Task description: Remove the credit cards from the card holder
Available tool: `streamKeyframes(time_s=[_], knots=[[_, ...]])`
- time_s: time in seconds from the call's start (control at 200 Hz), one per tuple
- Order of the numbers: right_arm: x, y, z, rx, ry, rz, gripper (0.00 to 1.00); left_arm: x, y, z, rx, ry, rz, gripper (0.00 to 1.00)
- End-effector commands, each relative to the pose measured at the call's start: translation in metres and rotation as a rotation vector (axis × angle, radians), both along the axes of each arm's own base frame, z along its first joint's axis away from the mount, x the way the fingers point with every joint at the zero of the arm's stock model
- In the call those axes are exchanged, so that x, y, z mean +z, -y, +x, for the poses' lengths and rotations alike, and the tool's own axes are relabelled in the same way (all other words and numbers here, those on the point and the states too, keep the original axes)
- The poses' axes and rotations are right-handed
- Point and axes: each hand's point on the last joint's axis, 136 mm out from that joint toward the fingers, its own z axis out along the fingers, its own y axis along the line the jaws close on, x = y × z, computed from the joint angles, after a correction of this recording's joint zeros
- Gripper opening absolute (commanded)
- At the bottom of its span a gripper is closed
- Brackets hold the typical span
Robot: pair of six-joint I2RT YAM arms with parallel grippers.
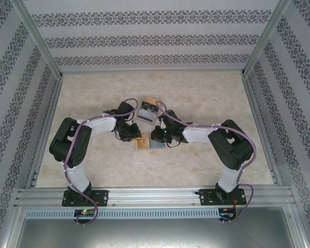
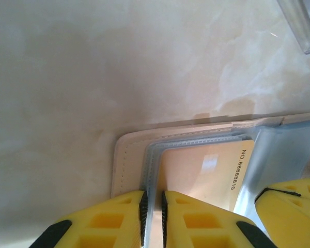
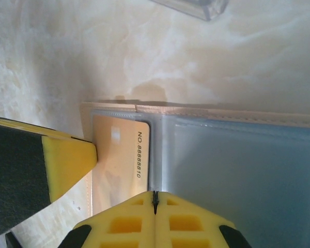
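Pinching card holder [image 2: 128,155] with left gripper [image 2: 154,199], right gripper [image 3: 155,199] closed tight alongside; hold firm, draw credit card [image 2: 206,170] straight out.

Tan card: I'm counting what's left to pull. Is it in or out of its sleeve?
In, it seems: the card lies under clear plastic, inside the sleeve seams.
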Motion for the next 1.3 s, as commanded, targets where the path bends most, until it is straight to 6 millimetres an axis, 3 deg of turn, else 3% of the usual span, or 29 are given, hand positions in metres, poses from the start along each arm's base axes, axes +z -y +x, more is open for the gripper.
streamKeyframes(time_s=[0.0, 0.09, 0.38, 0.644, 0.949, 1.294], knots=[[0.008, -0.007, 0.002, 0.031, 0.011, 0.049, 0.06, -0.016, -0.012, -0.015, -0.015, -0.036, 0.081, 0.17], [0.009, -0.013, -0.001, 0.045, -0.017, 0.074, 0.13, -0.017, -0.011, -0.015, -0.017, -0.043, 0.08, 0.16], [-0.002, -0.012, -0.01, 0.039, -0.1, 0.045, 0.2, -0.02, -0.012, -0.018, -0.017, -0.049, 0.082, 0.15], [-0.008, -0.02, -0.014, 0.066, -0.121, 0.062, 0.17, -0.023, -0.012, -0.021, -0.013, -0.059, 0.076, 0.16], [0.005, -0.031, -0.007, 0.082, -0.067, 0.157, 0.17, -0.029, -0.01, -0.026, -0.005, -0.073, 0.05, 0.15], [0.004, -0.014, -0.003, 0.023, -0.049, 0.165, 0.2, -0.032, -0.016, -0.027, -0.005, -0.071, 0.082, 0.15]])
